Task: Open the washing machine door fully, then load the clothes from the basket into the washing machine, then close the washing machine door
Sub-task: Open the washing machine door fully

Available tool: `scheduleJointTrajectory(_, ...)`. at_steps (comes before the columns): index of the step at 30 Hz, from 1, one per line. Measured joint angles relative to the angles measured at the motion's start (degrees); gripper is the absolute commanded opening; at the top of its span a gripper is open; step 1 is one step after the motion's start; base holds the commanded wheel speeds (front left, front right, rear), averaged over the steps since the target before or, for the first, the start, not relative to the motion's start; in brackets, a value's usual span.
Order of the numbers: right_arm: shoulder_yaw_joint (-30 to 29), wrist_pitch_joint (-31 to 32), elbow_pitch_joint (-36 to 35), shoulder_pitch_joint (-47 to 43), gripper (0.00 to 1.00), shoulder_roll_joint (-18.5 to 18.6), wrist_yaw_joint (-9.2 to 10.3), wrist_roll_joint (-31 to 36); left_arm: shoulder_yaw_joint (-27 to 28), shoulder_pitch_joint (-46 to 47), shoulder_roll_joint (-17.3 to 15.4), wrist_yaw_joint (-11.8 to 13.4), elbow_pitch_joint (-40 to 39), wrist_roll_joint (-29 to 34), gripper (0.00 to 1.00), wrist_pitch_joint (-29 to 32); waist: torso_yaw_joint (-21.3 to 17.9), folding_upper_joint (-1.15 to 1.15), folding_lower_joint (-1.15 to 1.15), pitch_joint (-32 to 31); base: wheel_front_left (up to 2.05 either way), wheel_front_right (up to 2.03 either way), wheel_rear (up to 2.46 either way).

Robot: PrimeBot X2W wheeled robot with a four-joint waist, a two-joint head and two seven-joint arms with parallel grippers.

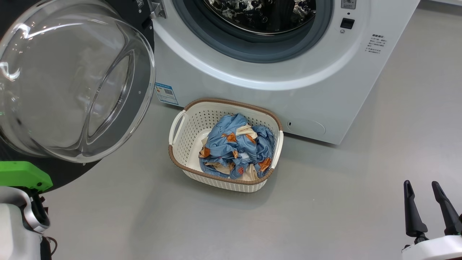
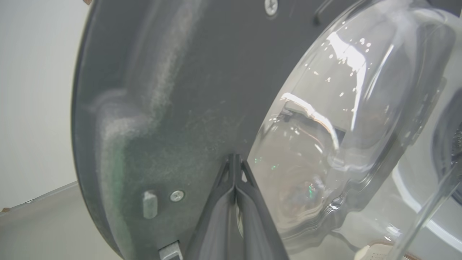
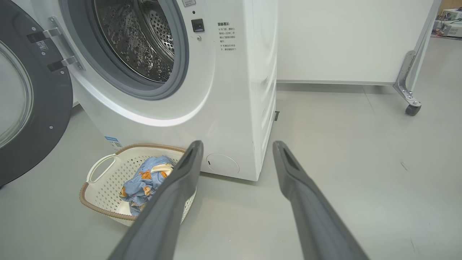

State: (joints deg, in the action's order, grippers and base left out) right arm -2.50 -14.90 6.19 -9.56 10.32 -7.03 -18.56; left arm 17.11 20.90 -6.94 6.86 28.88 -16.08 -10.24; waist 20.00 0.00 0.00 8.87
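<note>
The washing machine door (image 1: 141, 94) stands swung open at the left, its clear glass bowl (image 1: 65, 79) bulging toward me. My left gripper (image 2: 234, 156) is shut with nothing between its fingers, tips against the door's dark inner face (image 2: 173, 90) beside the glass. The white washing machine (image 1: 325, 72) shows its steel drum (image 3: 144, 39). In front of it on the floor stands the basket (image 1: 223, 104), with the light blue printed clothes (image 1: 236, 148) bundled inside. My right gripper (image 1: 421, 183) hangs open at the lower right, well right of the basket (image 3: 104, 169) and apart from the clothes (image 3: 144, 180).
Grey floor (image 1: 343, 202) spreads wide to the right of the basket and machine. A white partition panel (image 3: 361, 39) on a castor (image 3: 411, 108) stands behind and right of the machine. The open door (image 3: 43, 108) takes up the space left of the basket.
</note>
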Motion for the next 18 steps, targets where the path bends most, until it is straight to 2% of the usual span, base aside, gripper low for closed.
scheduleJointTrajectory(18, 0.9, 0.0, 0.6, 1.7, 1.00, 0.2, 0.00, 0.0, 3.2, 5.0, -2.1, 0.0, 8.5, 2.6, 0.00, -2.2, -0.8, 0.00, 0.00, 1.1, 0.00, 0.00, 0.00)
